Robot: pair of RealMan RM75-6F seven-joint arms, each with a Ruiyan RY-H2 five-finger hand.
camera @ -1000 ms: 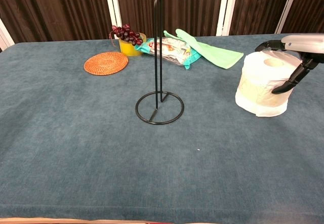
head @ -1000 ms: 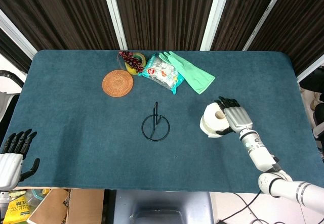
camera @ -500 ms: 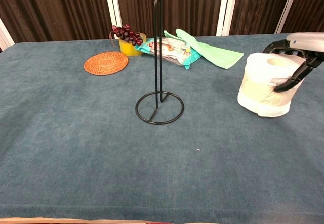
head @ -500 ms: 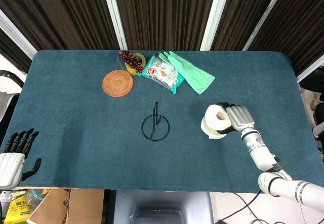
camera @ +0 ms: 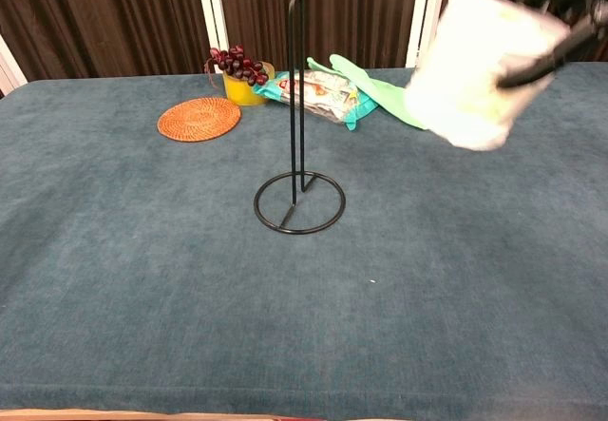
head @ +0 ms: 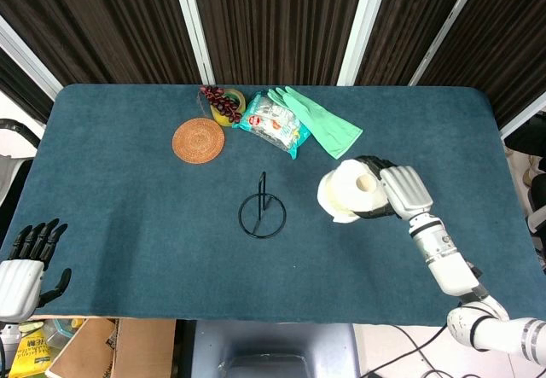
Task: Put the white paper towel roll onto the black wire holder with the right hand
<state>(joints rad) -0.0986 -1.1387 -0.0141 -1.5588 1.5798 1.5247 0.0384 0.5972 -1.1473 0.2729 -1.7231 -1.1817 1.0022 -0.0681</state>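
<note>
- Right hand (head: 399, 192) is wrapped around the white paper towel roll (head: 350, 191), dark fingers curled over its far side and the thumb against the near side, so the roll is firmly held.
- Seen from the chest view, the roll (camera: 480, 67) hangs in the air, clear of the blue table (head: 128, 216), tilted and a little blurred.
- Left hand (head: 24, 263) sits far off at the opposite near corner of the table, fingers spread, holding nothing.
- Black wire holder (head: 262, 209) stands to the left of the right hand, a round base ring with a tall upright post (camera: 297, 88), nothing on it yet.
- This looks like the carry step: the roll is up but not yet over the post.
- Next, I judge, the hand needs to bring the roll above the post tip, level it so the core hole points straight down, then lower it.
- The roll is plump and white, with an open cardboard core (head: 365, 183) showing on top and a loose outer sheet.
- A green glove (head: 320, 122) and a snack packet (head: 273, 125) lie beyond the hand.
</note>
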